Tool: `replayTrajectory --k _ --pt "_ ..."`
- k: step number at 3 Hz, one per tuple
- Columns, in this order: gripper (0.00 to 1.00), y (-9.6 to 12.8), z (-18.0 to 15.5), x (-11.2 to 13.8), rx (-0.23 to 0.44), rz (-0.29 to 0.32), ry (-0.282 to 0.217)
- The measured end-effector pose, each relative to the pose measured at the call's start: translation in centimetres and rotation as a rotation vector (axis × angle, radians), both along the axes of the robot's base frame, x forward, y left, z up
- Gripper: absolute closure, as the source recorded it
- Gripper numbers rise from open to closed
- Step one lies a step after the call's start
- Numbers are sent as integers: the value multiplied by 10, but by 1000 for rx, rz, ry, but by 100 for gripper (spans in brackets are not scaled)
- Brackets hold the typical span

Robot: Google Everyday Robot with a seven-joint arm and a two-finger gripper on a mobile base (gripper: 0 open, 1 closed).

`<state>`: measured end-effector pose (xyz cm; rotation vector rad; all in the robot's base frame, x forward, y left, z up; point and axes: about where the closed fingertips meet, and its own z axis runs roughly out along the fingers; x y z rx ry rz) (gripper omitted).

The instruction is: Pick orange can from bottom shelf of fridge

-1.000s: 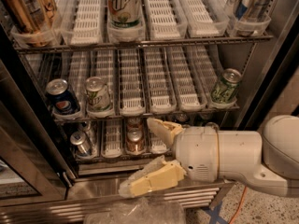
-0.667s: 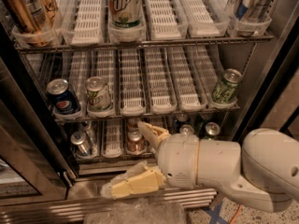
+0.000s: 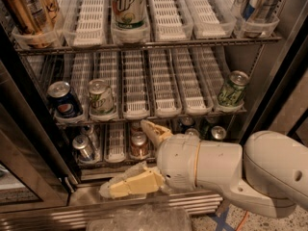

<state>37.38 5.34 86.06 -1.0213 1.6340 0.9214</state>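
Note:
The orange can [image 3: 139,146] stands upright in a white lane on the bottom shelf [image 3: 115,148] of the fridge [image 3: 33,143], left of centre. My gripper [image 3: 123,159] is open right in front of that shelf. Its upper finger [image 3: 155,133] reaches just right of the can's top, and its lower finger [image 3: 132,184] lies below the can, over the fridge's bottom sill. The can shows between the two fingers and is not held. My white arm hides the right part of the bottom shelf.
A silver can [image 3: 83,147] stands left of the orange can, dark cans [image 3: 219,133] to the right. The middle shelf holds a Pepsi can [image 3: 64,100], a pale green can [image 3: 101,96] and a green can [image 3: 232,88]. The top shelf holds gold-brown cans [image 3: 29,8] and a 7UP can [image 3: 127,4].
My arm has moved left along the front of the bottom shelf, bringing the open fingers from right of the orange can to either side of it.

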Motion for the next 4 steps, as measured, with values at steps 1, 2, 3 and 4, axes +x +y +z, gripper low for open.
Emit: replayTrajectory --k 1,2,3,4 --pt "0 0 -3 7 -7 -88 -30" --pt "0 -2 2 18 -17 -158 -61" --pt "0 -2 2 18 -18 -156 -60" --pt "0 -1 -4 14 -22 -169 -72"
